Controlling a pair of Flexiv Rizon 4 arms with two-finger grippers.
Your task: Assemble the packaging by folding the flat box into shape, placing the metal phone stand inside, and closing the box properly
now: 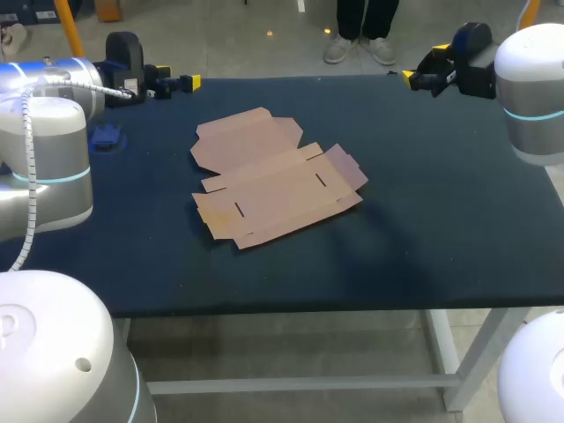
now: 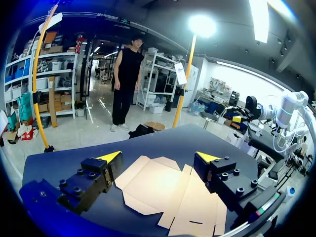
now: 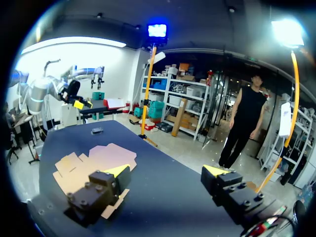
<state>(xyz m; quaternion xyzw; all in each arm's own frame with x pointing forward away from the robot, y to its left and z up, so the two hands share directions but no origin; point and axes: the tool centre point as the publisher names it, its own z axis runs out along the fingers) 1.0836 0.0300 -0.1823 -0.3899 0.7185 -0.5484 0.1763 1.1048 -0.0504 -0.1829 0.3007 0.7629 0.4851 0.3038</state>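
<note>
Dark table (image 1: 423,238) is bearing the flat box (image 1: 273,181); left gripper (image 2: 159,158) and right gripper (image 3: 168,170) are hanging open-jawed; folding, not yet begun, is probably requiring 2 flap grips.

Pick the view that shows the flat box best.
Head view: the whole flat box lies unfolded, flaps and slots clear. Left wrist view: most of it, ahead of the left gripper, fingers hiding edges. Right wrist view: partly behind a right gripper finger.
</note>
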